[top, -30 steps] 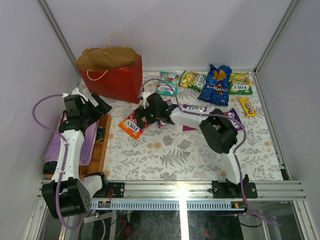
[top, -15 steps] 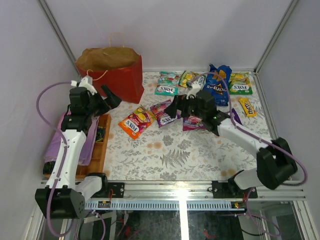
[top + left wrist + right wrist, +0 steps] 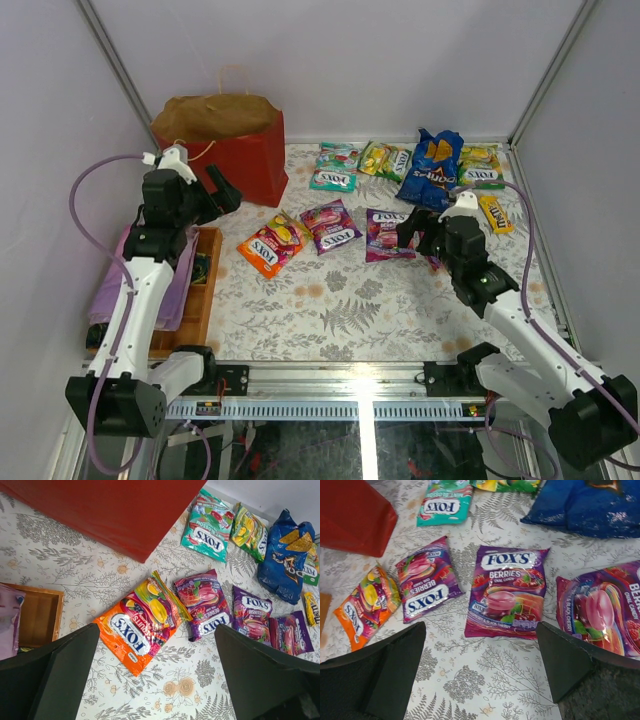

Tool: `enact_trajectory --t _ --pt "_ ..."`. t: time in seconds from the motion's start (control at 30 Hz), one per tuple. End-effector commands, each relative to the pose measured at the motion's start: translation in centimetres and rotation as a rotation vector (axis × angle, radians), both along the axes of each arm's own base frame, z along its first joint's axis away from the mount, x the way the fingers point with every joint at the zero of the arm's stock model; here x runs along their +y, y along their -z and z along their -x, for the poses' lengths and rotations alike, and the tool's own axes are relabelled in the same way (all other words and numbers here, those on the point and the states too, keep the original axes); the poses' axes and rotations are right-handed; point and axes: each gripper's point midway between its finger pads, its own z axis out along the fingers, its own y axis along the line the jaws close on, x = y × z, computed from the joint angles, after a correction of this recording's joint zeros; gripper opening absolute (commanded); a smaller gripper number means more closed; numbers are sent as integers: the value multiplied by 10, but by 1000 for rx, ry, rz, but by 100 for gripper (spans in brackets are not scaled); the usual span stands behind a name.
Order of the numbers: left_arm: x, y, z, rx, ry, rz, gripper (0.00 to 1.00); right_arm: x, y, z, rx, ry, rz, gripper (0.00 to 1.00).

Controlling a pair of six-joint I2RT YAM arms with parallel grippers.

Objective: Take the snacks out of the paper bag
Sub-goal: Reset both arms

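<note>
While right tool point(image 3: 480, 635) hovers, berries packet point(image 3: 507, 592) just ahead.

Glossy plastic snack packets point(image 3: 507, 592), matt red paper bag point(image 3: 235, 160), wooden tray point(image 3: 206, 285), fern-printed table cover point(image 3: 340, 310).

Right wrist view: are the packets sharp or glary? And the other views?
Right wrist view: purple berries packet sharp, with small glints on its foil. Left wrist view: orange packet sharp, little glare. Top view: bright reflection on the metal rail.
</note>
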Motion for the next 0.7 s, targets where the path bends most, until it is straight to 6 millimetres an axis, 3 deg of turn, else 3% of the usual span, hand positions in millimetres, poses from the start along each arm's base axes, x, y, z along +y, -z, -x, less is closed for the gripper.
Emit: enact_trajectory --t 0.0,0.37,0.53,0.67 --pt "14 -17 1 -84 -54 -63 100 -17 5 2 -5 62 38 99" --pt "14 -22 4 -114 -59 -48 100 -18 -6 6 -42 44 39 99" --pt "13 -19 3 -114 -62 -39 100 -19 -10 7 -61 55 24 88" --pt "14 -18 4 -106 -66 -38 100 -12 -11 7 -97 11 7 90"
